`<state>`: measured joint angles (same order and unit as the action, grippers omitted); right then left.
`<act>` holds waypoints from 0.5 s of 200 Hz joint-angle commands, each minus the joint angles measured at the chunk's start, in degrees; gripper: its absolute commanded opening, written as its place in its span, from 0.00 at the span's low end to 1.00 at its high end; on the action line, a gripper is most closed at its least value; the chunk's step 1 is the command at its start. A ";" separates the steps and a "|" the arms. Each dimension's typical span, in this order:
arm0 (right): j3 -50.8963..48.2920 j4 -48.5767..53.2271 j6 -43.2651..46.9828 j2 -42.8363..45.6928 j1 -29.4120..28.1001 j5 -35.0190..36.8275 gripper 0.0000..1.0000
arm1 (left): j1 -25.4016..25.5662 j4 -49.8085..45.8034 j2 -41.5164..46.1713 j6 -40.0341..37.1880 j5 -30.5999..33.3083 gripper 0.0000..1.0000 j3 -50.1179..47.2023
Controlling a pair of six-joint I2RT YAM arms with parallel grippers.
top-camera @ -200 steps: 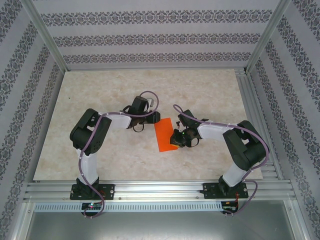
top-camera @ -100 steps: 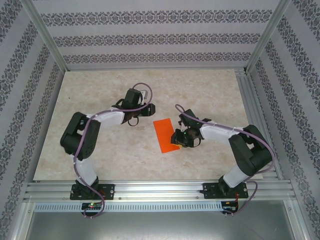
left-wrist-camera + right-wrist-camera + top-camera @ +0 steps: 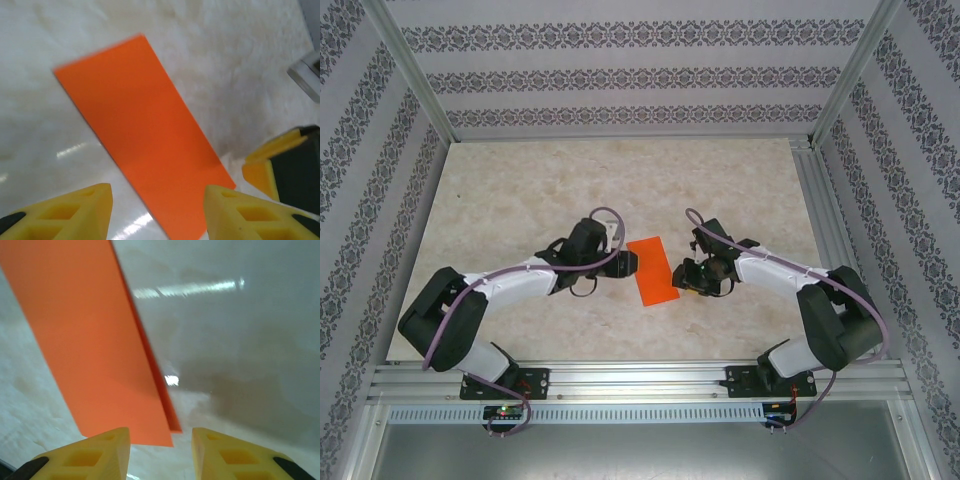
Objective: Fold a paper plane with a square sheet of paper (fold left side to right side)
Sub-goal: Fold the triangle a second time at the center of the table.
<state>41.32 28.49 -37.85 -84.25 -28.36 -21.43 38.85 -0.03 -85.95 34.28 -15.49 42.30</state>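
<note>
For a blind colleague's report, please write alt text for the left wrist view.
A narrow orange paper lies flat on a pale table. The left jaws stand open at the bottom edge, the paper's near end showing between them.

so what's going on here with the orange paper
It's a paper-folding job, part done. The square sheet of paper lies flat on the table, folded into a narrow rectangle. The left gripper and right gripper sit on either side of it, fingers open, neither one holding it.
</note>
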 commanded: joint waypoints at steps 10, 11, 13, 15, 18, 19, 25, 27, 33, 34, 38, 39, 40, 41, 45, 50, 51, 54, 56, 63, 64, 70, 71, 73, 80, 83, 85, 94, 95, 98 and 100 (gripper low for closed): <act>-2.20 -3.79 -2.01 -1.63 0.76 -4.78 0.38 | 1.96 4.84 1.15 4.47 2.92 0.53 -1.06; -2.25 -3.83 -2.03 -1.67 0.76 -4.81 0.38 | 2.03 4.85 1.10 4.47 2.96 0.53 -1.07; -2.27 -3.86 -2.04 -1.78 0.76 -4.83 0.38 | 2.09 4.86 1.06 4.45 2.99 0.53 -1.04; -2.33 -3.88 -2.05 -1.97 0.76 -4.91 0.38 | 2.15 4.87 0.92 4.47 3.00 0.53 -1.01; -2.46 -3.91 -2.10 -2.22 0.81 -5.04 0.37 | 2.27 4.82 0.80 4.42 3.13 0.53 -0.88; -2.46 -3.91 -2.10 -2.22 0.81 -5.04 0.37 | 2.32 4.80 0.79 4.41 3.11 0.53 -0.85; -2.77 -4.19 -2.24 -2.51 0.85 -5.36 0.37 | 2.54 4.49 0.61 4.20 3.34 0.54 -0.48; -2.86 -4.41 -2.36 -2.60 0.87 -5.54 0.37 | 2.59 4.33 0.50 4.12 3.35 0.54 -0.36; -3.19 -4.91 -2.55 -2.64 0.85 -5.63 0.37 | 2.80 3.84 0.36 3.87 3.55 0.54 0.07; -3.23 -4.96 -2.65 -2.66 0.85 -5.68 0.37 | 2.85 3.78 0.31 3.82 3.59 0.54 0.11; -3.46 -5.49 -2.81 -2.72 0.93 -5.91 0.37 | 2.98 3.49 0.25 3.58 3.74 0.54 0.47; -3.50 -5.61 -2.83 -2.66 0.93 -5.95 0.37 | 3.02 3.43 0.21 3.50 3.77 0.54 0.53; -3.65 -5.81 -2.98 -2.69 0.94 -5.98 0.37 | 3.05 3.36 0.19 3.42 3.78 0.54 0.56; -3.65 -5.81 -2.98 -2.69 0.94 -5.98 0.37 | 3.06 3.28 0.23 3.42 3.79 0.54 0.62; -3.78 -6.27 -3.10 -2.66 0.94 -6.24 0.37 | 3.15 3.07 0.09 3.21 3.92 0.54 0.82; -3.94 -6.59 -3.43 -2.60 0.98 -6.38 0.36 | 3.24 2.71 0.04 3.01 4.01 0.54 1.09; -3.95 -6.64 -3.45 -2.55 0.96 -6.41 0.36 | 3.25 2.69 0.02 3.00 4.04 0.54 1.15; -4.01 -6.76 -3.51 -2.55 1.04 -6.49 0.36 | 3.31 2.56 0.02 2.90 4.10 0.54 1.27; -3.98 -6.71 -3.54 -2.53 1.03 -6.49 0.36 | 3.40 2.44 -0.04 2.85 4.14 0.54 1.35; -3.88 -6.70 -3.54 -2.45 1.03 -6.48 0.35 | 3.40 2.33 -0.17 2.72 4.23 0.54 1.51; -3.88 -6.74 -3.55 -2.43 1.03 -6.45 0.35 | 3.37 2.32 -0.22 2.72 4.19 0.54 1.53; -3.88 -6.64 -3.55 -2.28 1.09 -6.35 0.35 | 3.42 2.22 -0.32 2.63 4.16 0.55 1.64; -3.88 -6.66 -3.55 -2.29 1.13 -6.35 0.35 | 3.42 2.18 -0.34 2.63 4.15 0.55 1.68; -3.88 -6.63 -3.55 -2.31 1.12 -6.30 0.35 | 3.42 2.09 -0.40 2.63 4.17 0.55 1.72; -3.88 -6.77 -3.61 -2.11 1.18 -6.21 0.34 | 3.47 2.14 -0.61 2.60 4.22 0.55 1.75; -3.88 -6.76 -3.68 -2.10 1.20 -6.24 0.34 | 3.51 2.15 -0.61 2.57 4.22 0.54 1.80; -3.88 -6.78 -3.72 -2.05 1.20 -6.25 0.34 | 3.51 2.21 -0.66 2.59 4.17 0.55 1.86; -3.84 -6.79 -3.81 -2.13 1.20 -6.38 0.33 | 3.52 2.18 -0.83 2.58 4.32 0.54 1.84; -3.85 -6.78 -3.81 -2.10 1.20 -6.35 0.33 | 3.51 2.21 -0.86 2.60 4.32 0.54 1.87; -3.75 -6.78 -3.81 -2.18 1.20 -6.41 0.32 | 3.52 2.19 -0.95 2.63 4.32 0.55 1.89; -3.72 -6.78 -3.81 -2.20 1.20 -6.49 0.32 | 3.52 2.22 -0.97 2.63 4.37 0.55 1.86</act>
<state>38.39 25.28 -40.82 -86.19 -27.20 -26.02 41.67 1.26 -86.06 36.95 -12.29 42.72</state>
